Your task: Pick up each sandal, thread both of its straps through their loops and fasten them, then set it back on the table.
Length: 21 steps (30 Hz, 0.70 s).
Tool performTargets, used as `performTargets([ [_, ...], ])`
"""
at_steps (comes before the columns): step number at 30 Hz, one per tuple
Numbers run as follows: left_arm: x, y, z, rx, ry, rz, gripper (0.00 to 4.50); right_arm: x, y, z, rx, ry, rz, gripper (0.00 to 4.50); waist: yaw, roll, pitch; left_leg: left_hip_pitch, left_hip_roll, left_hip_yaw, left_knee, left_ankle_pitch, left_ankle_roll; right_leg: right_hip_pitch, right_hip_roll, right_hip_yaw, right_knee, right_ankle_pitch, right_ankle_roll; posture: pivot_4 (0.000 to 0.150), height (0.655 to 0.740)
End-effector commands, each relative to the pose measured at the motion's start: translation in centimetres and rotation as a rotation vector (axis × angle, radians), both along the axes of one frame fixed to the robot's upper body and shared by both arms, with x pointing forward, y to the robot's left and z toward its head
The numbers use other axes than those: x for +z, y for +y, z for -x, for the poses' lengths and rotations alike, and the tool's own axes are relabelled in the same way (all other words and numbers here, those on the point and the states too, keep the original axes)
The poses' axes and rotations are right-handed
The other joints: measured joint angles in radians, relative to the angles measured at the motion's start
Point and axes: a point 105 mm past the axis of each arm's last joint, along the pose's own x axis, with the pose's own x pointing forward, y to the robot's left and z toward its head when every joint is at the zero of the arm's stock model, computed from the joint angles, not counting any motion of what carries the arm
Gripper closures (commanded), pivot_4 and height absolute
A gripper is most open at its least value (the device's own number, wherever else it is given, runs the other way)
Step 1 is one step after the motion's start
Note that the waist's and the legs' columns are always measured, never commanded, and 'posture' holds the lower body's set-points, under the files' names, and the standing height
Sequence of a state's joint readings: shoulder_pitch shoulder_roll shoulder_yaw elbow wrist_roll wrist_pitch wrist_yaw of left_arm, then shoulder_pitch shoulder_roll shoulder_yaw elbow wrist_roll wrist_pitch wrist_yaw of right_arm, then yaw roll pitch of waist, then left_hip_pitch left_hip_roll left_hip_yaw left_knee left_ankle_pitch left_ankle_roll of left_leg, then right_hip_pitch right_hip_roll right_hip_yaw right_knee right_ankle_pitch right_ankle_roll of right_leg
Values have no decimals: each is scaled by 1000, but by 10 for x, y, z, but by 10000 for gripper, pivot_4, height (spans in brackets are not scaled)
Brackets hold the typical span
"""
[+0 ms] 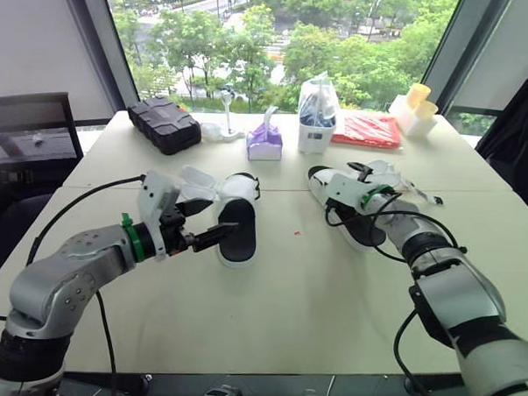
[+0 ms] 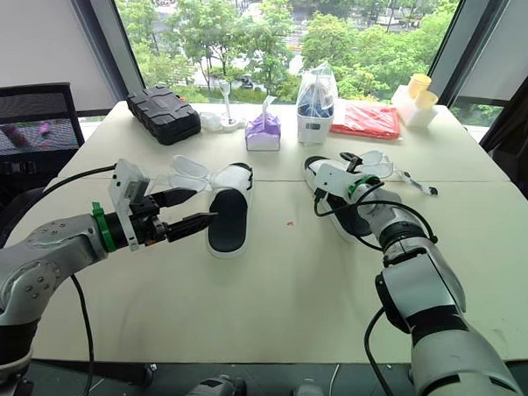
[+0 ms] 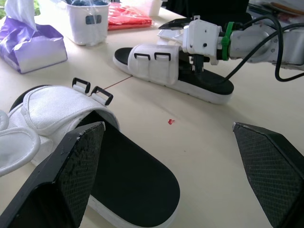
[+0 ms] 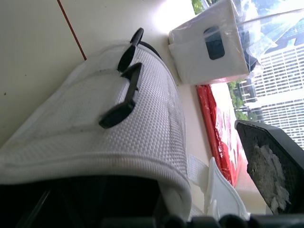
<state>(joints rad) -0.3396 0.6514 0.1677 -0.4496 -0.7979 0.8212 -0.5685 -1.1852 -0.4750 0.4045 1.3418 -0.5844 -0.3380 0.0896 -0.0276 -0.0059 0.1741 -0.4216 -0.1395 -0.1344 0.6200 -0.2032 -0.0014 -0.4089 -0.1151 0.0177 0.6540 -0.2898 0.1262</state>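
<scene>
On the table (image 1: 286, 287) by the window (image 1: 280, 41), your left gripper (image 1: 225, 216) hangs wide open at the near end of the left sandal (image 1: 242, 241) at 11 o'clock, so pinch its sole edge gently; your right gripper (image 3: 196, 66) does not yet hold the right sandal (image 3: 156, 64) at 1 o'clock.

I saw the pale table (image 1: 313, 288) carrying the left sandal (image 1: 236, 227) and right sandal (image 1: 339, 185), with a black case (image 1: 165, 123), tissue pack (image 1: 265, 144), white tub (image 1: 317, 130) and red packet (image 1: 365, 130) behind.
</scene>
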Motion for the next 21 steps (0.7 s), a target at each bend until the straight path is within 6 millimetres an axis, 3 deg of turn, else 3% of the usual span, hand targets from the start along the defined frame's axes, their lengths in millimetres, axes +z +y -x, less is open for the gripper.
performTargets([
  [1,10,1,6,2,-49,6,0,17,8,-4,8,-65,28,14276,-4,0,0,0,0,0,0,0,0,0,0,0,0,0,0,1500,7400],
  [7,10,1,7,13,-57,10,0,17,11,-5,7,-81,52,44582,-18,0,0,0,0,-1,-1,0,0,0,1,0,0,0,0,1500,7400],
  [17,9,-2,8,10,-60,13,0,25,16,-5,37,-122,50,44582,-18,0,0,0,0,0,-1,1,-1,-1,1,1,0,0,0,1500,7400],
  [20,8,-3,7,7,-59,25,0,43,24,4,193,-223,174,44582,-17,0,0,0,0,0,-2,1,-1,-1,1,1,0,0,0,1500,7400],
  [21,6,-4,6,4,-56,24,0,45,32,14,318,-265,269,44582,-16,0,0,0,0,0,-2,1,-1,-1,1,1,1,0,0,1500,7400],
])
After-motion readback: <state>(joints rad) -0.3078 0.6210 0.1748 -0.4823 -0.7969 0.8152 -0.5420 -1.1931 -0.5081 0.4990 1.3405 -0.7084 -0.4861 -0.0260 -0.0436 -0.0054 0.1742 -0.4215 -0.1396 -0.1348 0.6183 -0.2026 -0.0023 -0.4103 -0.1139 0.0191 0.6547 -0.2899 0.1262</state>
